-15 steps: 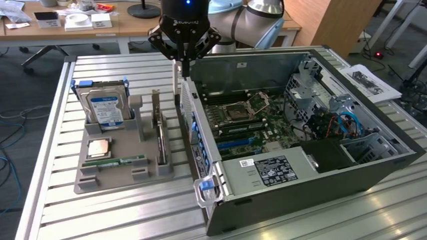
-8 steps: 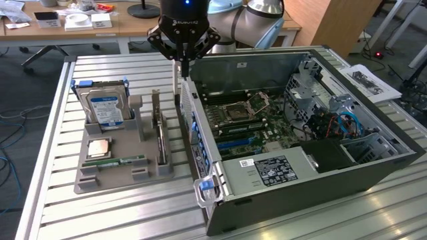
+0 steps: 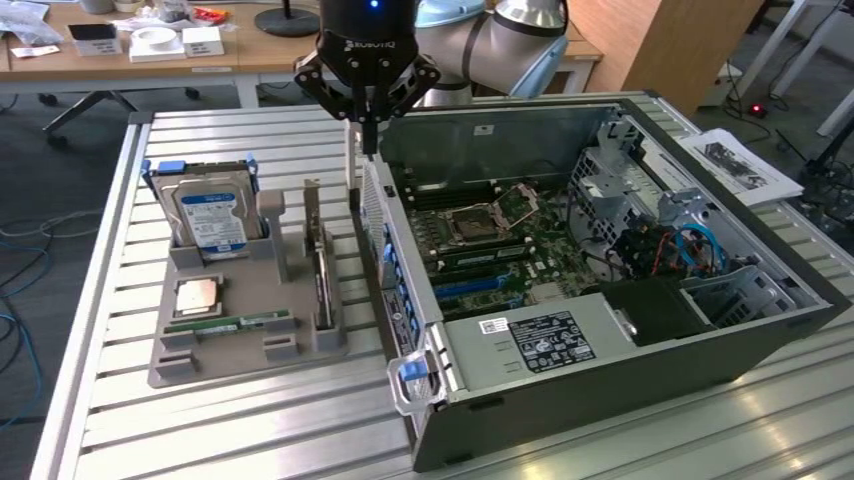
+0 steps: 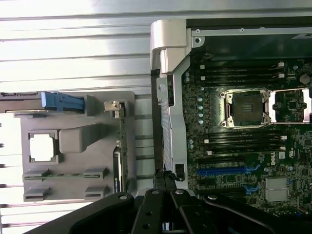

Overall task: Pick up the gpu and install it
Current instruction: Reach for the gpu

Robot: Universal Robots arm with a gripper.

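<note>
I see the black gripper (image 3: 363, 118), jaws closed and empty, hanging above and just beside the thin dark gpu card (image 3: 322, 270), which stands on edge in the grey plastic tray (image 3: 200, 362).

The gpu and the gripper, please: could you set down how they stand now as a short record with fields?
gripper: shut, nothing seen in it, raised over the gap between tray and case
gpu: on edge in the tray's slot, on the side nearest the case
grey tray: also holds an upright hard drive
computer case: side open, motherboard exposed
task: gpu not picked up
</note>
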